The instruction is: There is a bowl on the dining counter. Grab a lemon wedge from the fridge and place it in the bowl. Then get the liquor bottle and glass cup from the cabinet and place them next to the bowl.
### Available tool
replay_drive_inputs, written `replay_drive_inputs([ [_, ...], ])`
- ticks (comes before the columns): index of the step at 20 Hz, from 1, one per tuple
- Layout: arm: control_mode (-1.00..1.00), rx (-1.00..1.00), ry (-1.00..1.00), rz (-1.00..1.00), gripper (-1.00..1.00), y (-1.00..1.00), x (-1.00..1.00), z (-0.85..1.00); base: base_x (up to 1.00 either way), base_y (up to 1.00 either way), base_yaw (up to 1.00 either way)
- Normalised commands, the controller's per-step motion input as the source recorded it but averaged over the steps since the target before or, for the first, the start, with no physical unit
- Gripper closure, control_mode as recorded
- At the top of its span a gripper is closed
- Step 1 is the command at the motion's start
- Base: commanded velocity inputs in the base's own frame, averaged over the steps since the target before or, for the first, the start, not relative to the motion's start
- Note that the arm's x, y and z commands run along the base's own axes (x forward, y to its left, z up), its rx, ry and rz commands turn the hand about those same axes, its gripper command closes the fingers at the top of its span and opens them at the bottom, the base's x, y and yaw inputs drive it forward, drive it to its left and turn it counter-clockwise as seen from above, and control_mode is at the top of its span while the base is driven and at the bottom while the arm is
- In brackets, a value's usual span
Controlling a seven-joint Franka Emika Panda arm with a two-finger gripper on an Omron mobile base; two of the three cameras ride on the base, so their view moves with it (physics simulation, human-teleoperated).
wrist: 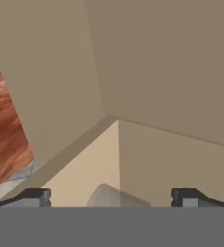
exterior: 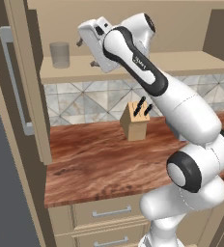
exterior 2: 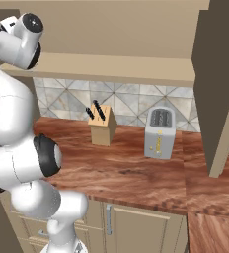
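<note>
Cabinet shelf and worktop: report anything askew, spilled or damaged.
Nothing stands out. The translucent grey glass tumbler stands upright on the beige cabinet shelf; the wooden knife block and silver toaster sit upright on the wood-grain worktop. The open gripper holds nothing.

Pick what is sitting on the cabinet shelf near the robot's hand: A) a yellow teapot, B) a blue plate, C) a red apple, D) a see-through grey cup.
D: a short see-through grey glass cup stands on the beige shelf of the cabinet, just left of the open gripper.
</note>
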Motion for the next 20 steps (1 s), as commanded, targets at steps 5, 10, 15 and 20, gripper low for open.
replay_drive_inputs([
  [5, -1.00, -0.05, 0.00, 0.00, -1.00, 0.09, 0.28, 0.00, 0.00, 0.00, 0.00],
  [10, -1.00, -0.03, 0.00, 0.00, -1.00, 0.05, 0.41, 0.00, 0.00, 0.00, 0.00],
  [15, -1.00, 0.00, 0.00, 0.00, -1.00, 0.17, 0.42, 0.00, 0.00, 0.00, 0.00],
  [20, -1.00, 0.00, 0.00, 0.00, -1.00, 0.33, 0.36, 0.00, 0.00, 0.00, 0.00],
])
